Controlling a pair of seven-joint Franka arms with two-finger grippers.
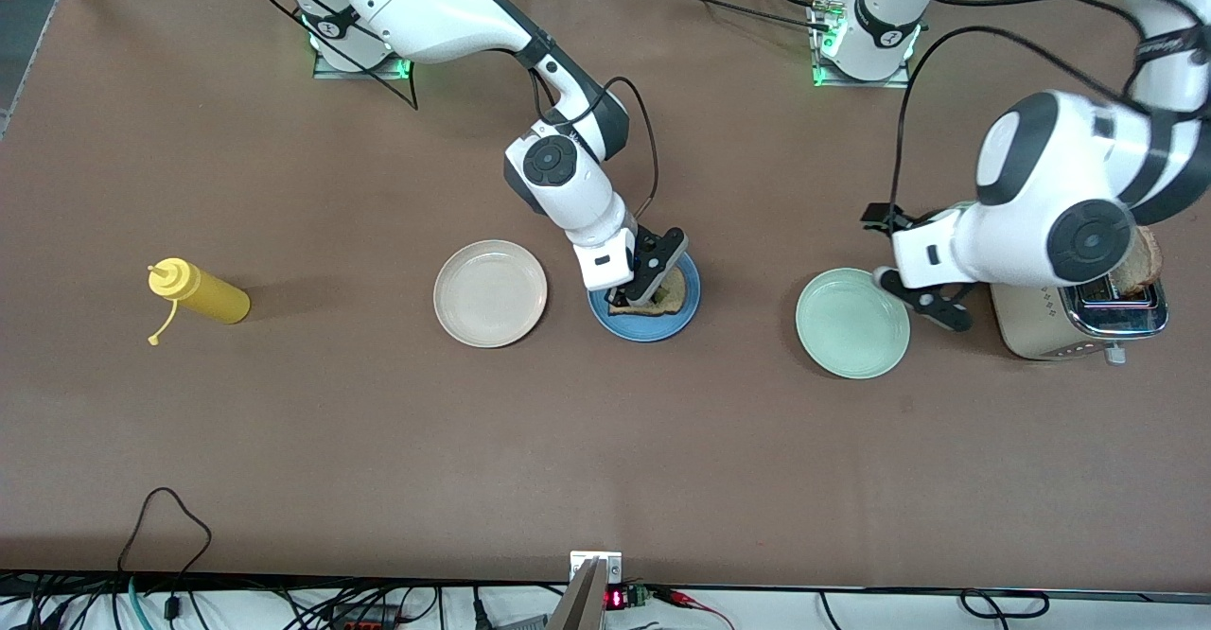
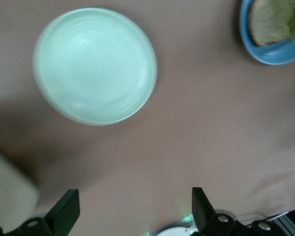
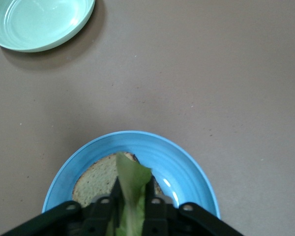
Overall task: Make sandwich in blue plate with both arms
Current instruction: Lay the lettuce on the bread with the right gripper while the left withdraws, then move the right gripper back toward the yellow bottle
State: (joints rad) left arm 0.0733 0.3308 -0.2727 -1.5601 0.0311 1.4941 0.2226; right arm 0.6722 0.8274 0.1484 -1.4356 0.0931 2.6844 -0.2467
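The blue plate [image 1: 653, 332] lies mid-table with one toasted bread slice [image 1: 665, 301] on it. My right gripper [image 1: 636, 299] is low over that slice. In the right wrist view its fingers [image 3: 117, 189] press both sides of a green lettuce leaf [image 3: 132, 177], whose tip hangs over the bread [image 3: 96, 179] in the plate [image 3: 187, 162]. My left gripper [image 1: 922, 299] hovers open and empty between the mint-green plate [image 1: 851, 323] and the toaster. The left wrist view shows the left gripper [image 2: 133, 201] over bare table, with the blue plate [image 2: 270, 54] at the edge.
A toaster [image 1: 1088, 323] with a bread slice [image 1: 1140, 266] sticking up stands at the left arm's end. A cream-white plate [image 1: 490, 292] lies beside the blue plate toward the right arm's end. A yellow squeeze bottle [image 1: 201, 292] lies farther that way.
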